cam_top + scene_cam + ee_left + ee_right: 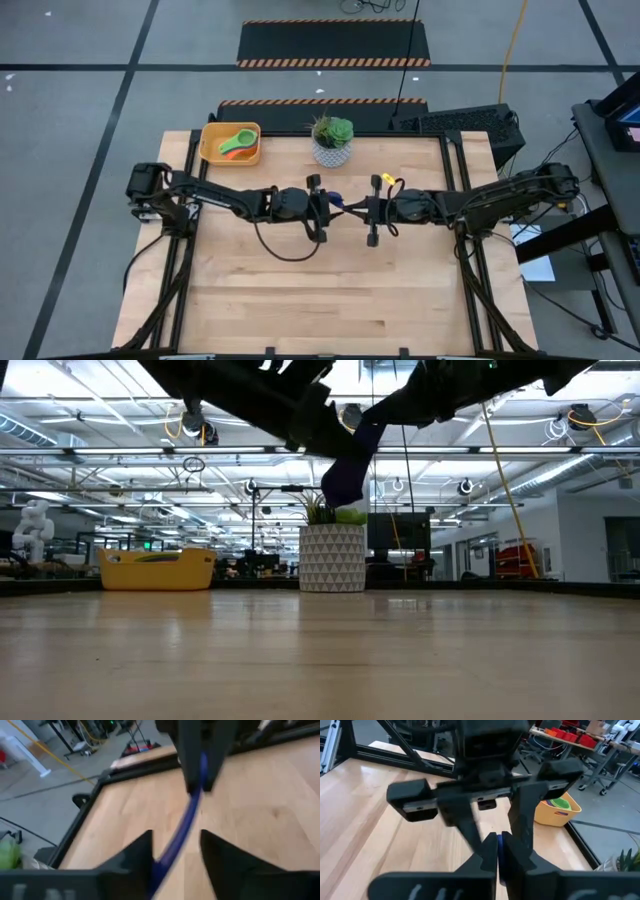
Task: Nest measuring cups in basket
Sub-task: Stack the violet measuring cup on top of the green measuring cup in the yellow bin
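Observation:
A dark blue measuring cup (337,199) hangs in the air over the table's middle, between both grippers; in the low view the cup (345,478) hangs well above the wood. My right gripper (499,862) is shut on it. My left gripper (175,852) is open, with one finger on either side of the blue strip (172,845); whether it touches, I cannot tell. The yellow-orange basket (208,150) sits at the table's far left corner, with a green cup (242,140) and an orange cup (238,154) inside. My right gripper pinches the dark blue cup's thin handle (201,767) between its two fingers, coming level from the table's right. The cup is lifted clear of the table, and its bowl (343,485) hangs below the fingers.
A white patterned pot with a green plant (332,140) stands at the far edge, right of the basket, behind the grippers. Bare wood (350,290) stretches across the near half of the table. Black frame rails (190,250) run along both sides.

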{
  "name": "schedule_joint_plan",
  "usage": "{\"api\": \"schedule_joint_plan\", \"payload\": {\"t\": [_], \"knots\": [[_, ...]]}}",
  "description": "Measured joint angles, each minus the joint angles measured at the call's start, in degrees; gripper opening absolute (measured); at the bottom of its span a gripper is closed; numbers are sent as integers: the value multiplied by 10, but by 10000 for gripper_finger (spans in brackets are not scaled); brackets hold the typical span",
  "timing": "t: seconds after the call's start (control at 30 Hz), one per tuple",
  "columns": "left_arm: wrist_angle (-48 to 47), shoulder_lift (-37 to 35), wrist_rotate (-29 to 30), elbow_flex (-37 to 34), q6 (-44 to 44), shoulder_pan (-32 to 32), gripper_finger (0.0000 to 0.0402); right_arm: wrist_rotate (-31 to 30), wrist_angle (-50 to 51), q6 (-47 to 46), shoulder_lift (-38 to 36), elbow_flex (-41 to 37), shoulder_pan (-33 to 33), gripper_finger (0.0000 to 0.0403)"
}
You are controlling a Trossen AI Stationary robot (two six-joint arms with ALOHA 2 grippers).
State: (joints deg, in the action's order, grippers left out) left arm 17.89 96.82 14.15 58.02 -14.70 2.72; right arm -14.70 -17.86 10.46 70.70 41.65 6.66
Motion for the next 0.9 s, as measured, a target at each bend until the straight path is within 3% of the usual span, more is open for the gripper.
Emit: {"api": "schedule_joint_plan", "payload": {"t": [0.2, 0.33, 0.43, 0.6, 0.7, 0.9], "knots": [[18, -6, -4, 0, -22, 1, 20, 0, -10, -6, 0, 0, 0, 1], [3, -28, 9, 0, -8, 1, 12, -9, -19, -6, 0, 2, 1, 19], [-30, -73, 15, -1, 16, 3, 7, -51, -21, -7, -2, 3, 8, 44], [-55, -161, 102, -36, 35, 1, 5, -137, -18, 0, 1, -1, 25, 91], [36, -207, 108, -104, 66, -2, 6, -178, -56, -9, 11, 1, 29, 115], [373, -214, 101, -238, 89, 2, 5, -184, -165, -48, 53, 0, 28, 149]]}}
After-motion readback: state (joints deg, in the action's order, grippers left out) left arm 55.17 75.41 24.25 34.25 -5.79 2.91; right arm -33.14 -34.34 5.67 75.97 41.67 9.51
